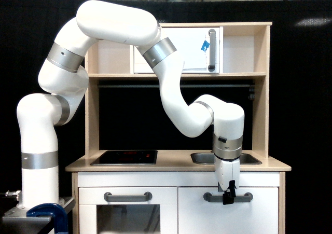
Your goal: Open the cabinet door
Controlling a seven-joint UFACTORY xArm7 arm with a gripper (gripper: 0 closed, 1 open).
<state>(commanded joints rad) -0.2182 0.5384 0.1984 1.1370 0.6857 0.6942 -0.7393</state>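
Exterior view: gripper [227, 199] points down, right at the handle [228, 197] of the door [228, 213], lower right. Handle runs horizontal. The jaws aren't closed on it.
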